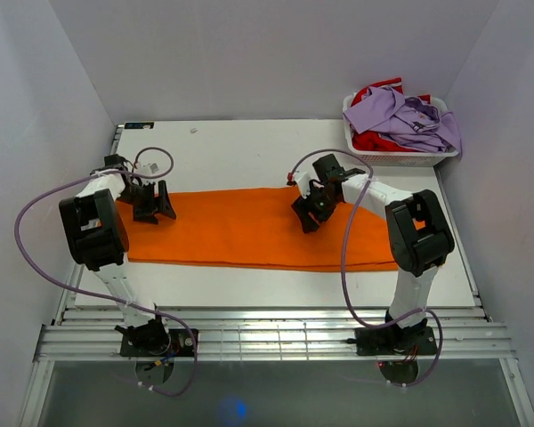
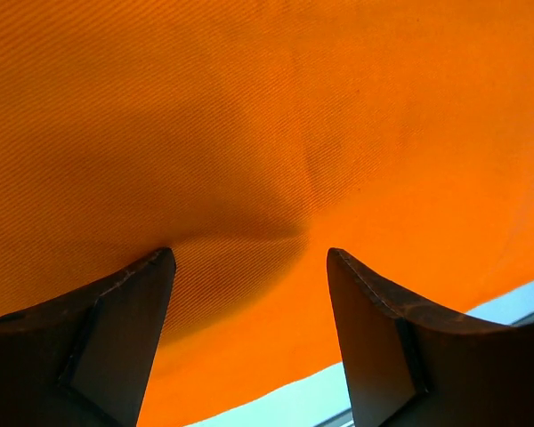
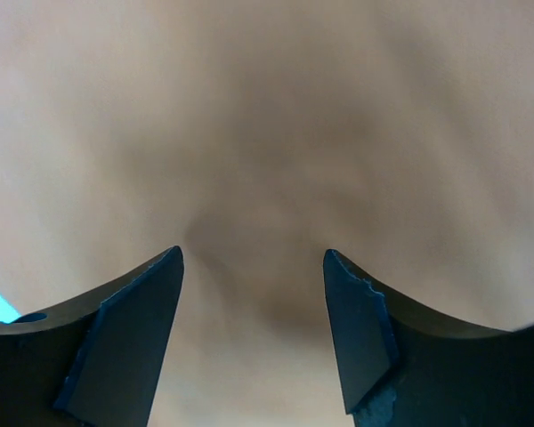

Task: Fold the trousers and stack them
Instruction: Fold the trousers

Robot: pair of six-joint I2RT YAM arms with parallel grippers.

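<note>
The orange trousers [image 1: 240,229] lie flat in a long band across the table, from the left arm to under the right arm. My left gripper [image 1: 160,212] is low over their left end, open, its fingers pointing down at the cloth. The left wrist view shows orange cloth [image 2: 267,133] filling the frame, a slight dent ahead of the open left gripper [image 2: 249,258] and the cloth's edge just behind it. My right gripper [image 1: 304,218] hovers over the middle-right of the trousers, open. Its wrist view shows washed-out cloth [image 3: 267,133] close beyond the right gripper [image 3: 252,258], with nothing held.
A white basket [image 1: 400,158] stands at the table's back right corner, holding a lilac shirt [image 1: 409,117] and a red garment [image 1: 374,140]. White table [image 1: 231,151] shows behind the trousers and in a strip in front of them. Grey walls close in on both sides.
</note>
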